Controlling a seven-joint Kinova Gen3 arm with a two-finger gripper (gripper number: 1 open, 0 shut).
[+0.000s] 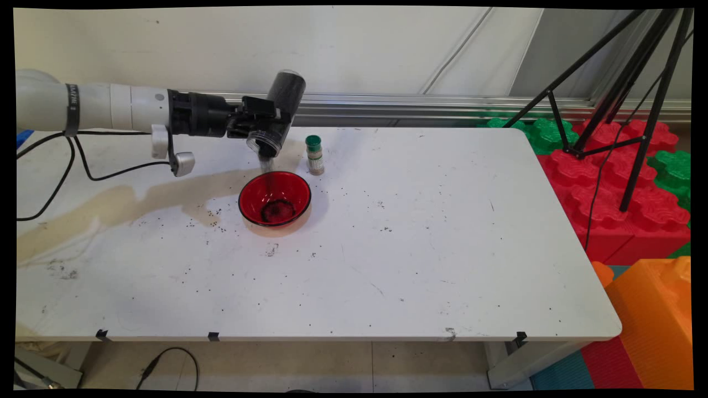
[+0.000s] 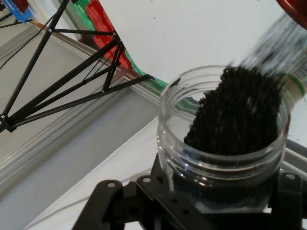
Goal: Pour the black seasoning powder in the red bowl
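Seen from the hand camera, the gripper (image 2: 218,203) has its jaws closed around a clear plastic jar (image 2: 223,139), whose open mouth faces the lens. Dark grains (image 2: 237,115) fill it to the rim and stream out toward the upper right. Beyond the jar lie the white tabletop (image 2: 201,33) and a black tripod (image 2: 62,76).

The main view gives the setting instead. Nearest the camera the tabletop (image 1: 387,265) is peppered with scattered dark specks. Farther in sits a red bowl (image 1: 275,198) with a dark heap at its bottom. Directly above it the gripper (image 1: 264,122) holds the jar (image 1: 280,110) tilted, mouth down, and a thin stream of grains (image 1: 266,163) falls from it into the bowl. Just right of the jar stands a small green-capped bottle (image 1: 315,155), upright. The tripod (image 1: 619,99) rises over red and green foam blocks (image 1: 608,182) at the far right.
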